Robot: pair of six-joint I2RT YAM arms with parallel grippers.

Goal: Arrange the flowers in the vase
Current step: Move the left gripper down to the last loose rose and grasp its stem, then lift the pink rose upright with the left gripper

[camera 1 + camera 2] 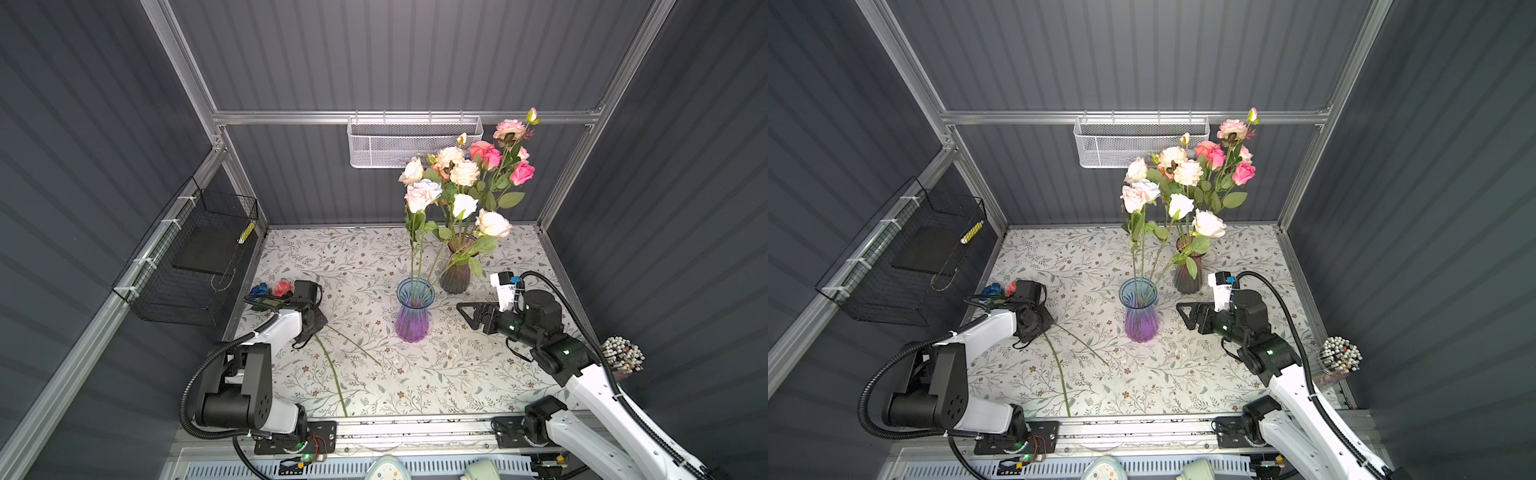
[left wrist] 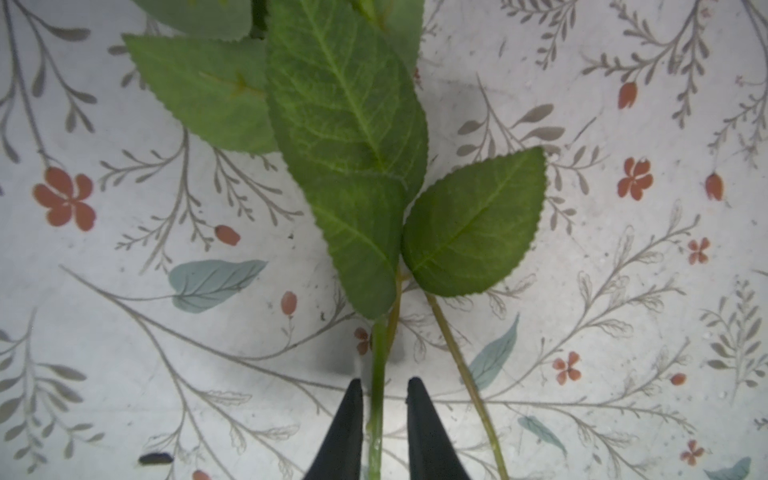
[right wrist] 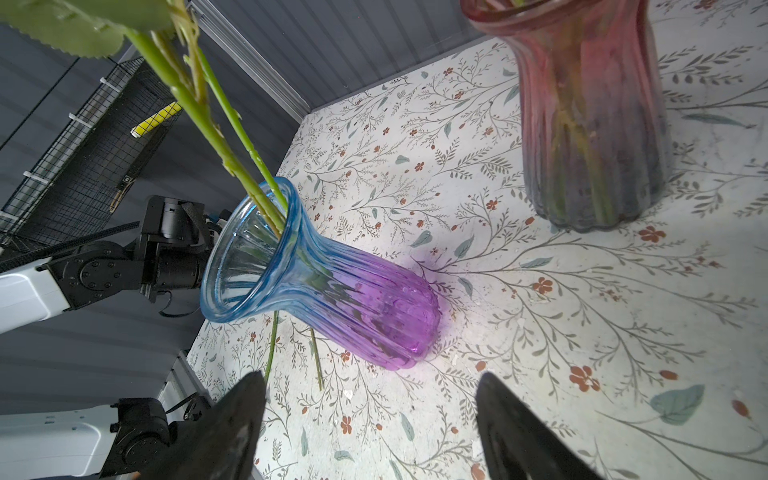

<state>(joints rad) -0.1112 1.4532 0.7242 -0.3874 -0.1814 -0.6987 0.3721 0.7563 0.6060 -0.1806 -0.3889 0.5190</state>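
The blue-to-purple glass vase (image 1: 412,309) (image 1: 1139,309) (image 3: 332,286) stands mid-table with pale pink and white flowers (image 1: 417,197) in it. Behind it a dark red vase (image 1: 456,270) (image 3: 590,124) holds a larger bunch of flowers (image 1: 478,166). Two loose flowers lie at the left, with a blue head (image 1: 259,289) and a coral head (image 1: 282,287) and their stems (image 1: 332,374) running toward the front. My left gripper (image 1: 309,328) (image 2: 384,380) is down on the table with one green stem (image 2: 378,361) between narrowly parted jaws, a gap showing on one side. My right gripper (image 1: 464,313) (image 3: 372,376) hovers wide open, empty, right of the blue vase.
The other loose stem (image 2: 457,353) lies just beside the left fingers. A white mesh basket (image 1: 415,143) hangs on the back wall and a black wire basket (image 1: 195,257) on the left wall. A cup of white-tipped sticks (image 1: 623,355) stands at the right edge.
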